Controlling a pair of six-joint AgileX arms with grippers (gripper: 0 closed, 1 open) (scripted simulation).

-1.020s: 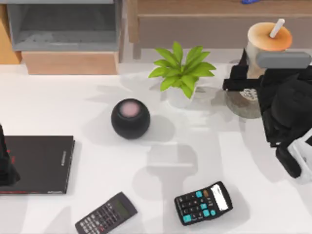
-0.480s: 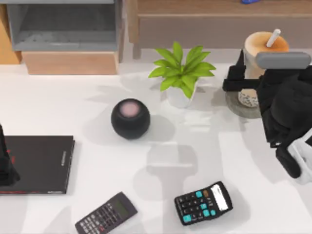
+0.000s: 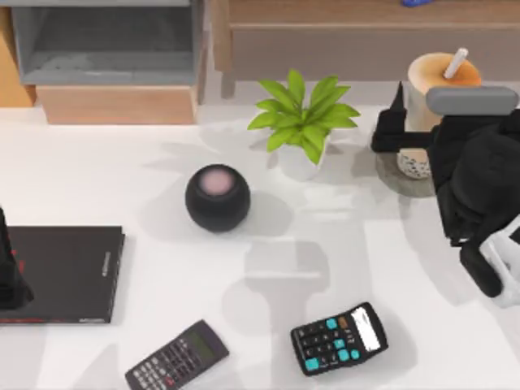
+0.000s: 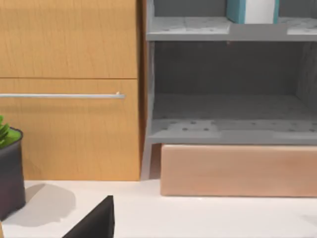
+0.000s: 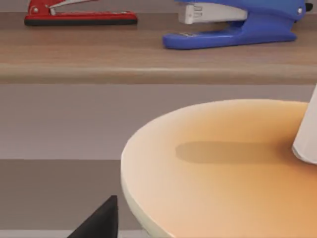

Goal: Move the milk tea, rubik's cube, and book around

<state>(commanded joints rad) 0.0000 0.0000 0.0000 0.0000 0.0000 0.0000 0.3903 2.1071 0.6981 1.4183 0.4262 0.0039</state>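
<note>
The milk tea (image 3: 443, 75), a tall cup with an orange-tan lid and a white straw, stands upright on a grey coaster (image 3: 400, 179) at the back right of the table. My right gripper (image 3: 410, 130) is open around the cup's middle, with one black finger (image 3: 390, 122) on its left side. The right wrist view looks down on the lid (image 5: 218, 163) from close by. The book (image 4: 236, 10), teal with white page edges, stands on the upper grey shelf in the left wrist view. The rubik's cube is out of view. My left gripper (image 3: 6, 268) is parked at the table's left edge.
A green plant (image 3: 302, 122) stands just left of the cup. A black round speaker (image 3: 217, 197), a black book (image 3: 65, 272) and two calculators (image 3: 176, 355) (image 3: 339, 337) lie on the table. The wooden shelf behind holds a blue stapler (image 5: 237, 22) and a red stapler (image 5: 79, 15).
The milk tea has come down a little onto the coaster, now let go by my right gripper. The left arm has not moved.
</note>
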